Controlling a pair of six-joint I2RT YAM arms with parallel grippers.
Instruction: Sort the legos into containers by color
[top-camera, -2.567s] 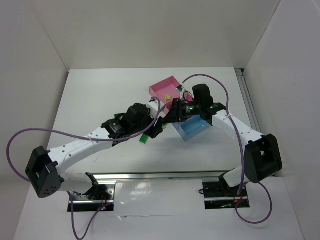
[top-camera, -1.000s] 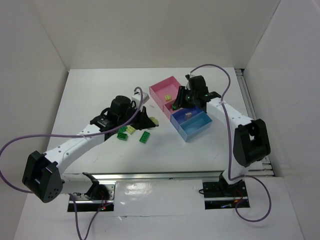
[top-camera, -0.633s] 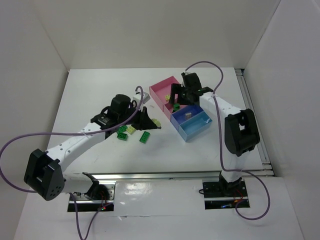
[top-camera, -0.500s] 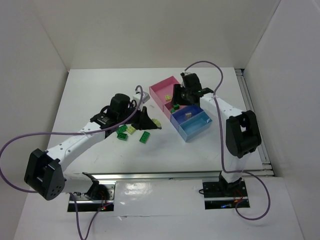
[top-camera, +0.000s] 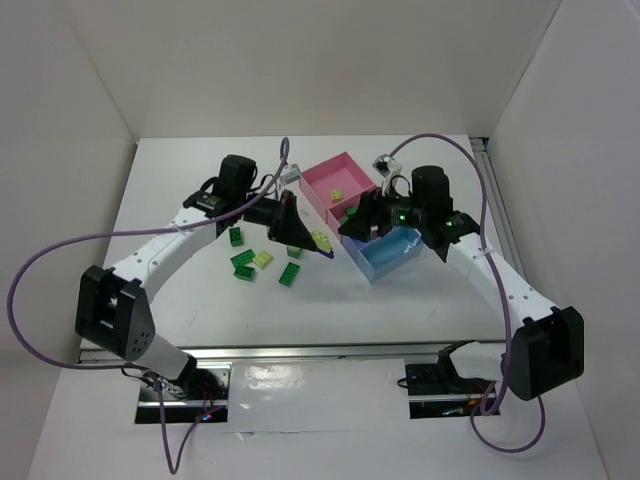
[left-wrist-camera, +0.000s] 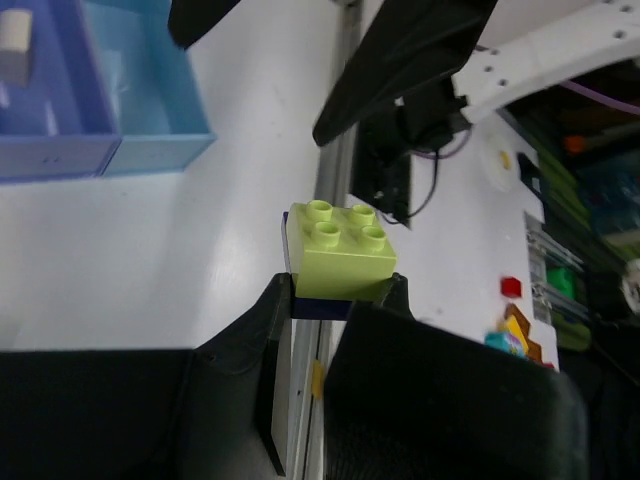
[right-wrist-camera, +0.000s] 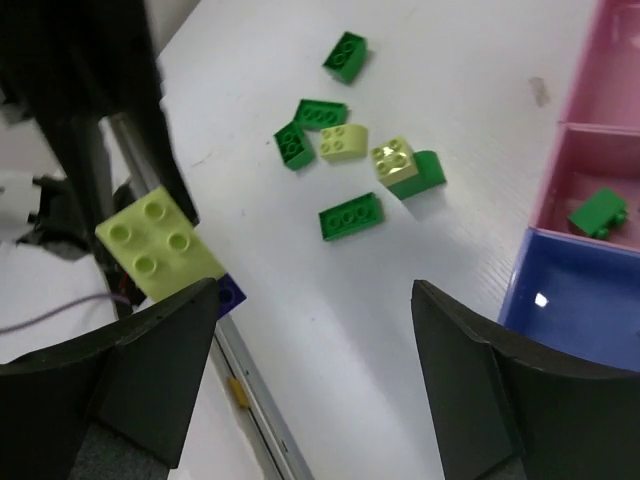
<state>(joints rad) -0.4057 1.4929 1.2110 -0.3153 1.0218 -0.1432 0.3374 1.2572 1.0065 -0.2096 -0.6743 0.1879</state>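
My left gripper (left-wrist-camera: 340, 292) is shut on a yellow-green lego (left-wrist-camera: 340, 250) (top-camera: 322, 240) stacked on a dark blue one, held above the table just left of the containers. My right gripper (right-wrist-camera: 315, 350) is open and empty, and it hovers over the dark blue tray (right-wrist-camera: 585, 305); in the top view the right gripper (top-camera: 352, 228) faces the left one. A dark green lego (right-wrist-camera: 598, 213) lies in the nearer pink tray (right-wrist-camera: 560, 165). A yellow one (top-camera: 338, 192) lies in the far pink tray (top-camera: 325, 172). Several loose legos (right-wrist-camera: 351, 216) lie on the table.
The light blue tray (top-camera: 385, 260) ends the row nearest the arms. Loose dark green bricks (top-camera: 243, 263) and a pale yellow one (top-camera: 262, 259) are scattered left of the trays. A rail runs along the table's near edge (top-camera: 320, 350). White walls enclose three sides.
My right gripper has opened, handed the yellow-green lego to my left gripper and drawn back over the blue trays. My left arm has risen, carrying its yellow-green lego higher above the table.
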